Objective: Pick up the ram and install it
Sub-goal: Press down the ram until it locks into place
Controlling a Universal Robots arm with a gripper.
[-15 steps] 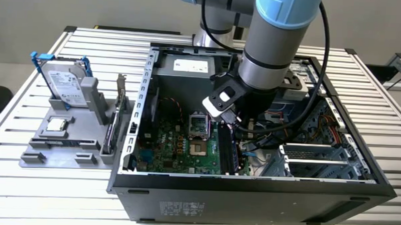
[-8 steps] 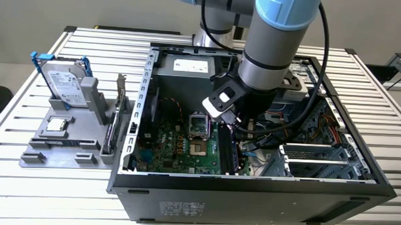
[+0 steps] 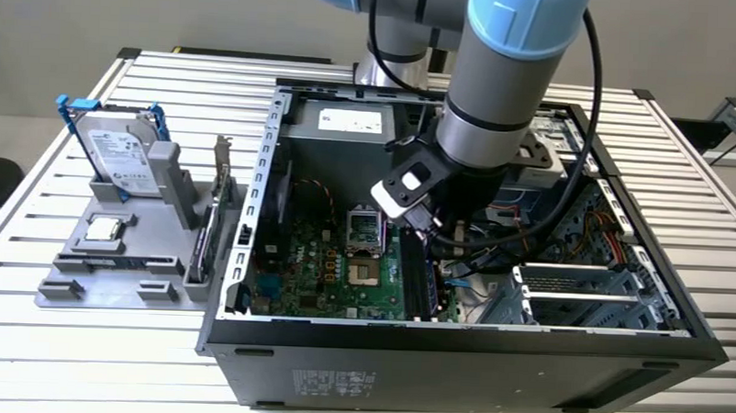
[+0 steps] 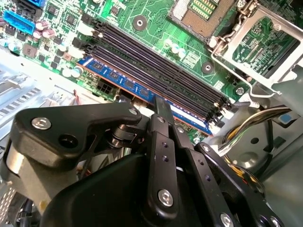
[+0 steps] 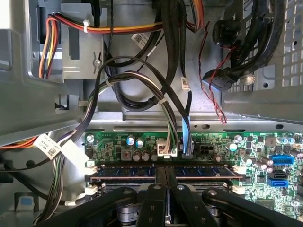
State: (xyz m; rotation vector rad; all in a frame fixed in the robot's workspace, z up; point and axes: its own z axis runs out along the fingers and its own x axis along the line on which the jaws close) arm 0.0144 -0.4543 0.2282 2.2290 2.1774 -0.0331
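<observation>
A matt black plastic-and-metal gripper [image 4: 163, 111], its links fastened with shiny silver screws, presses on the dark blue circuit-board ram stick [image 4: 142, 92], which looks smooth and faintly glossy. Beside the ram, the green motherboard [image 4: 156, 28] has a lacquered sheen and long black plastic memory slots [image 4: 156, 71]. Around the motherboard, the grey sheet-metal computer case [image 3: 461, 357] looks dull and painted, resting on a ribbed, brushed aluminium table [image 3: 93, 362].

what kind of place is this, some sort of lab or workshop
Likely a robotics test bench for computer assembly: an open black desktop computer case sits on a slatted metal table, beside a grey parts tray holding a hard drive, with the blue-jointed robot arm reaching inside.
</observation>
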